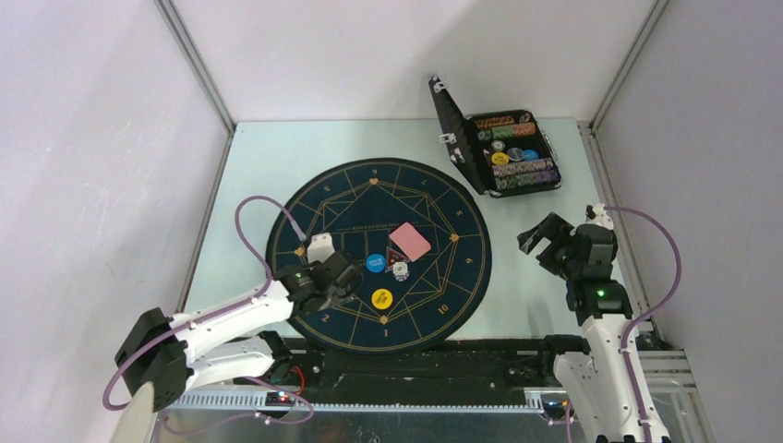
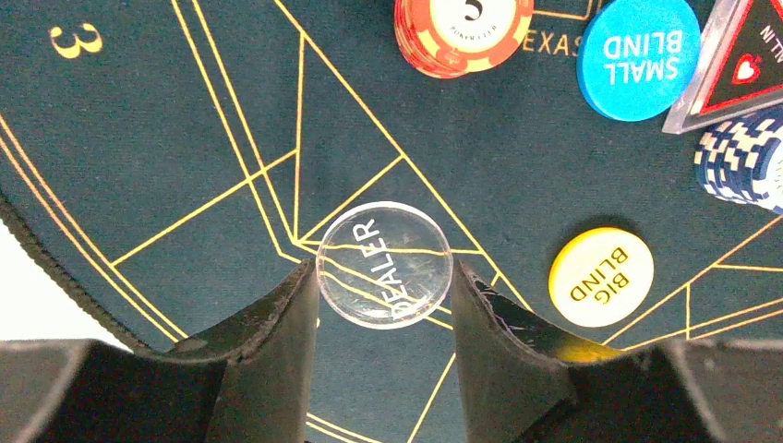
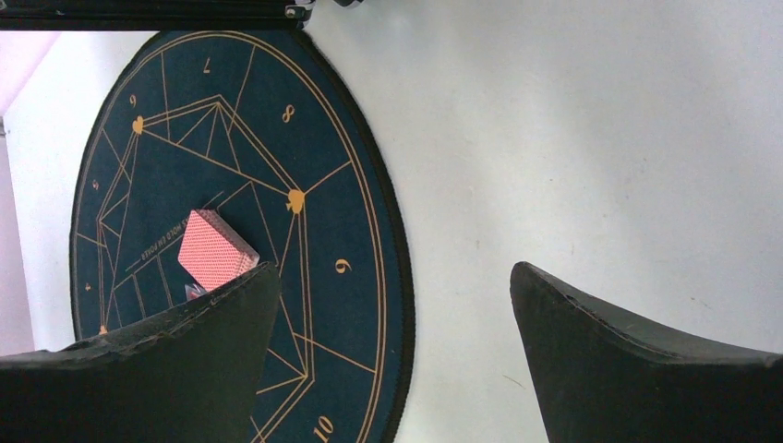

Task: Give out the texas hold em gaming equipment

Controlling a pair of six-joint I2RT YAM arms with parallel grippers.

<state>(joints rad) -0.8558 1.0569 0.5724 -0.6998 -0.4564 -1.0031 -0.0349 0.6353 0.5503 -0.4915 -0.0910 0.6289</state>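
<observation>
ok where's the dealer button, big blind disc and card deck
dealer button [image 2: 384, 265]: left wrist view, clear face
big blind disc [image 2: 600, 276]: left wrist view, yellow face
card deck [image 3: 215, 251]: right wrist view, red back

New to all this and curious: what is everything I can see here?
Mat: one, dark blue with gold lines, centre.
Card deck: one, pink-red backs, on mat.
Small blind disc: one, blue, on mat.
Big blind disc: one, yellow, on mat.
Dealer disc: one, clear, held over mat.
Chip stacks: two, orange-red and blue-white, on mat.
Triangular marker: one, red-black, on mat.
Case: one, black, open, far right, holding chips.
Left gripper: one, black, shut on Dealer disc.
Right gripper: one, black, open, over table.
</observation>
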